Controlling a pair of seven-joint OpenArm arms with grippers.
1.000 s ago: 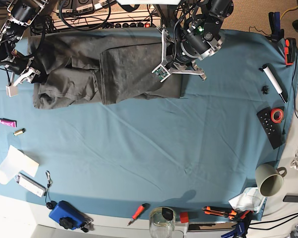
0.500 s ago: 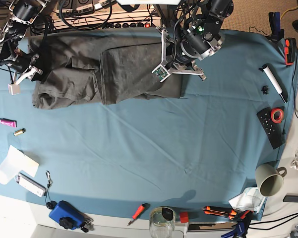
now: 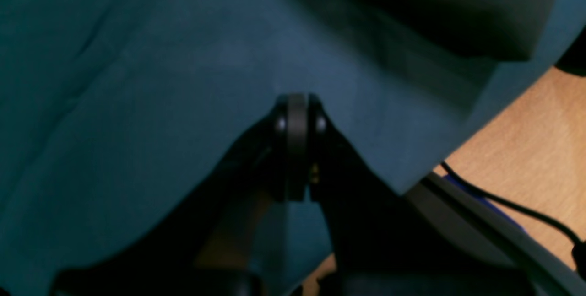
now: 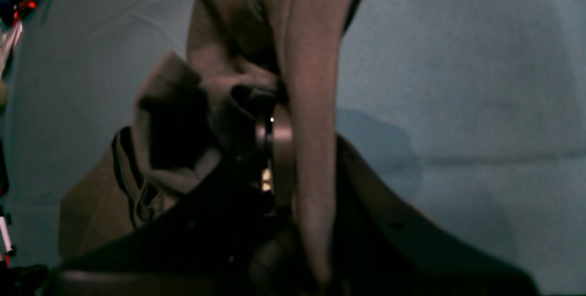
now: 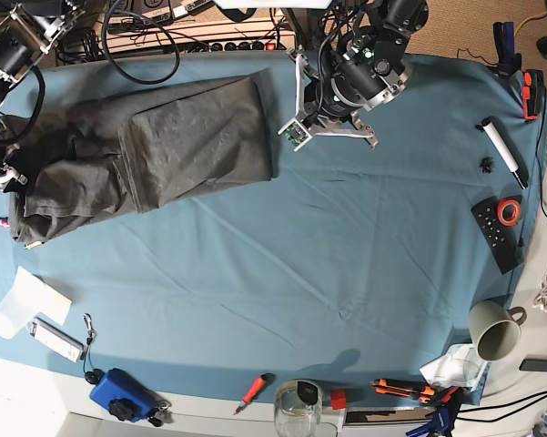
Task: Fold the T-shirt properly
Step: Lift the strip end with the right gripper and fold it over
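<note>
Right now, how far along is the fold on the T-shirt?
Partly done: the T-shirt lies as a long band on the teal cloth, one flap already folded over its middle. In hand: the right gripper is shut on a bunched edge at the shirt's end. The left gripper is shut, holding nothing, off the shirt. Left: the crosswise folds and smoothing the rumpled end.

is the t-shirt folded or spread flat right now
Partly folded: in the base view the T-shirt lies bunched with one panel doubled over on top, its left end pinched in the right tool.
</note>
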